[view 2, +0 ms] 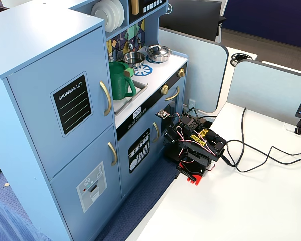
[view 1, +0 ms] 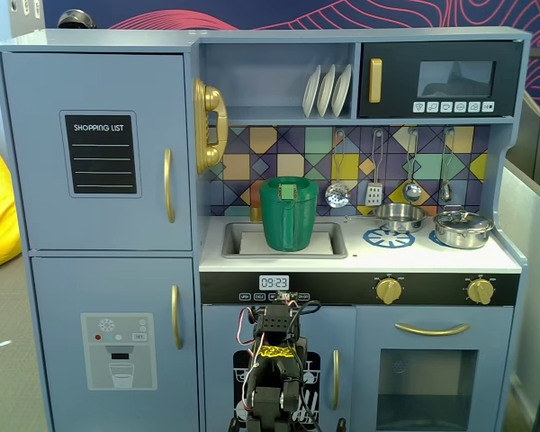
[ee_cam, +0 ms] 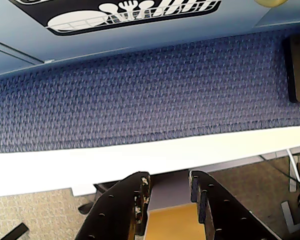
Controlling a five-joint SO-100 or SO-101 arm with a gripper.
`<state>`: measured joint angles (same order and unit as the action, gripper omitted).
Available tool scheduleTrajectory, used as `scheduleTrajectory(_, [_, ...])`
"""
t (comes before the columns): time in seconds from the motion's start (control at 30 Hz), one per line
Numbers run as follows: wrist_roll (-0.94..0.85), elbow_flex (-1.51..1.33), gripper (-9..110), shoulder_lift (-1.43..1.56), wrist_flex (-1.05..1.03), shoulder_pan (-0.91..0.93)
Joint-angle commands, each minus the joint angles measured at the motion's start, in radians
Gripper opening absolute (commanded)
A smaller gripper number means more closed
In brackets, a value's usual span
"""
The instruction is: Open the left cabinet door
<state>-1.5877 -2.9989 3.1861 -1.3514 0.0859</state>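
Note:
The left cabinet door point(view 1: 99, 148) point(view 2: 65, 100) is a blue-grey panel with a black "SHOPPING LIST" board and a vertical gold handle point(view 1: 168, 184) point(view 2: 106, 98). It sits flush and closed at the top left of the toy kitchen. The black arm point(view 1: 274, 360) point(view 2: 193, 143) is folded low on the white table point(view 2: 251, 211), in front of the kitchen's lower middle and well below and right of that door. In the wrist view my gripper point(ee_cam: 169, 176) points down past the table edge, its black fingers point(ee_cam: 140, 190) apart with nothing between them.
A green pitcher point(view 1: 288, 214) point(view 2: 120, 80) stands in the sink. Below the task door is the ice-dispenser door point(view 1: 117, 351). A small door with a dish picture point(view 2: 139, 154) point(ee_cam: 135, 12) faces the arm. Blue carpet point(ee_cam: 140, 90) separates the kitchen from the table. Cables point(view 2: 256, 155) trail on the table.

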Motion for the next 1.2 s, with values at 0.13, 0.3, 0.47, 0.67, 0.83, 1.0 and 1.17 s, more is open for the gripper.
scheduleTrajectory(0.13, [0.017, 0.003, 0, -0.008, -0.178, -0.043])
scheduleTrajectory(0.3, [0.017, 0.003, 3, -0.008, -0.178, -0.043])
scheduleTrajectory(0.47, [-0.011, 0.011, 5, -0.008, -0.155, -0.051])
scheduleTrajectory(0.67, [-0.031, 0.135, 5, -0.029, -0.146, -0.109])
scheduleTrajectory(0.83, [0.002, 0.275, 4, -0.092, -0.141, -0.224])
scheduleTrajectory(1.0, [0.008, 0.422, 4, -0.137, -0.123, -0.305])
scheduleTrajectory(1.17, [-0.035, 0.552, 3, -0.163, -0.074, -0.360])
